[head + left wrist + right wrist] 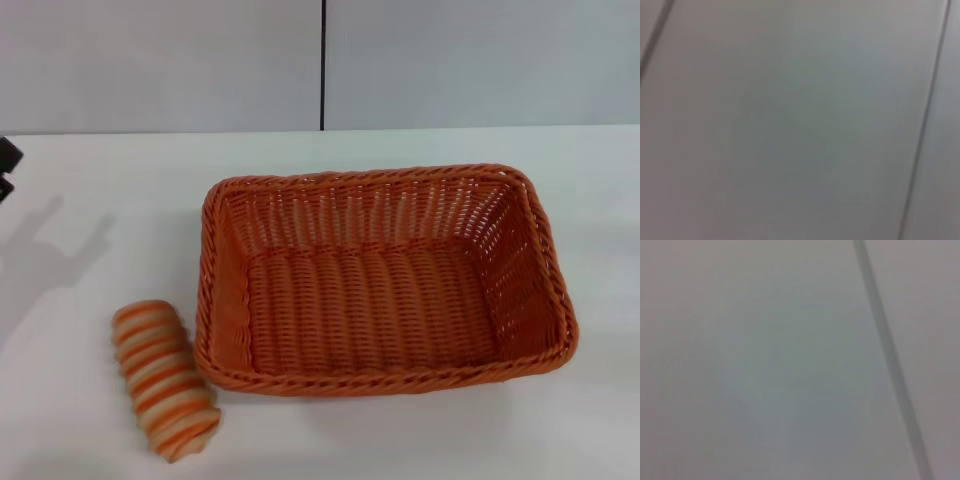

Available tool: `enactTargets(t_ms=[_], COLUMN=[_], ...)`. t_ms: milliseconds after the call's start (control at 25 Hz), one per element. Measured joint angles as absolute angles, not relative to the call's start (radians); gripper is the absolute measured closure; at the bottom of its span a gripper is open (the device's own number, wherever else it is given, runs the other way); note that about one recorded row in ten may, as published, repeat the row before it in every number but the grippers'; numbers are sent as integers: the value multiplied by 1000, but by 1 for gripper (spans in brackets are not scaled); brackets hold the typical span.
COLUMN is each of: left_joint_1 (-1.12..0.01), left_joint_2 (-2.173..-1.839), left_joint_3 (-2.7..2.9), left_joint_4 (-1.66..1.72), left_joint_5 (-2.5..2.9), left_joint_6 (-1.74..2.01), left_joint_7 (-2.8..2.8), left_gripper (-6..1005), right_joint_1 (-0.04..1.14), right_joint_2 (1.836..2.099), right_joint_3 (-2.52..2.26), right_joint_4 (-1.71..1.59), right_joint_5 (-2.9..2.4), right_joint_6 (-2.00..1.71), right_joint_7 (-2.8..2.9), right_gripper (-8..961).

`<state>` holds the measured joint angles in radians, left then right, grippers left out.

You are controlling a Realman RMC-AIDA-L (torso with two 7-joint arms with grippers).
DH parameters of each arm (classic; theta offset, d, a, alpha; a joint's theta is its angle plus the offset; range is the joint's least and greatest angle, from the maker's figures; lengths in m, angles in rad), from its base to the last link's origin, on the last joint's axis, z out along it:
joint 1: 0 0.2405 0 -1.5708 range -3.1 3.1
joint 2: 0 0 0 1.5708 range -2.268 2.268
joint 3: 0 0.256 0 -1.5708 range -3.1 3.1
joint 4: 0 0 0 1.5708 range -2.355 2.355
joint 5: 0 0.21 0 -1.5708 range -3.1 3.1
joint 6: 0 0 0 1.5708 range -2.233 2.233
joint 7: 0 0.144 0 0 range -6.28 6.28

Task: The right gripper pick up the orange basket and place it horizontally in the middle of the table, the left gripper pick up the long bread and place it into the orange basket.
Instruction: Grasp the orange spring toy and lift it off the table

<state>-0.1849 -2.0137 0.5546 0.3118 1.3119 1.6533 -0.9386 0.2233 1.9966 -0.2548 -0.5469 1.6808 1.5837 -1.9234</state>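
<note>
The orange basket lies lengthwise mid-table, open side up, ready to receive the long bread waiting beside it near the front edge; the left gripper sits at the left edge, fingers open.

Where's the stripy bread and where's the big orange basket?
long bread (164,380), head view, on a middle stripe of its top.
orange basket (370,310), head view, on its woven floor.

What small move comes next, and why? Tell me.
Probably bring the left gripper, barely visible at the left edge, over the long bread. The orange basket already lies horizontally mid-table, empty, with the bread outside, beside its left end.
</note>
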Motion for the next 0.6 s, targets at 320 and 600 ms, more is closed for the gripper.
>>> enactTargets(t_ms=[320,600], left_joint_1=[-200,-196], left_joint_2=[-1962,-1954], left_joint_3=[582,577], left_joint_4=[378,413], left_joint_5=[1519,1652], left_joint_6=[1605,1602], left_joint_7=[-1099,-1165], left_gripper=[241,243], right_joint_1=[163,172], right_joint_2=[2009,2026], right_joint_3=[150,300], right_joint_4=[-408,-378], right_joint_5=[1691,1693], right_joint_6=[1557,1524], right_joint_7=[-1944,-1961], right_gripper=[426,425])
